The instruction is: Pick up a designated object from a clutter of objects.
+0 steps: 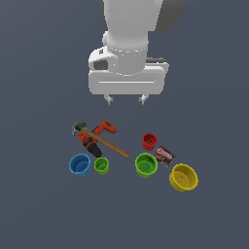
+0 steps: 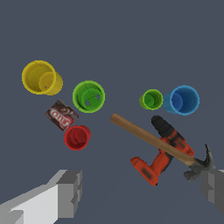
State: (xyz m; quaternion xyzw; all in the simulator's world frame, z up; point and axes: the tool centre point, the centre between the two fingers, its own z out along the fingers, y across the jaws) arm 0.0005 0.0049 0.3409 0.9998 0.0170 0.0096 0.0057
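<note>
Gripper (image 1: 126,100) hangs high over the clutter, jaws spread wide, nothing in them. The small red cup (image 1: 150,141) sits upright on the floor, with the big green cup (image 1: 146,164) close at its six o'clock and the dark packet (image 1: 165,155) near at four o'clock. The hammer (image 1: 103,141) lies across the drill (image 1: 96,135) at the red cup's nine o'clock.

Red cup (image 2: 77,137) upright, beside dark packet (image 2: 61,115), near large green cup (image 2: 89,96). Hammer (image 2: 158,144) lies across drill (image 2: 162,153). Fingers (image 2: 69,192) spread apart, empty.
</note>
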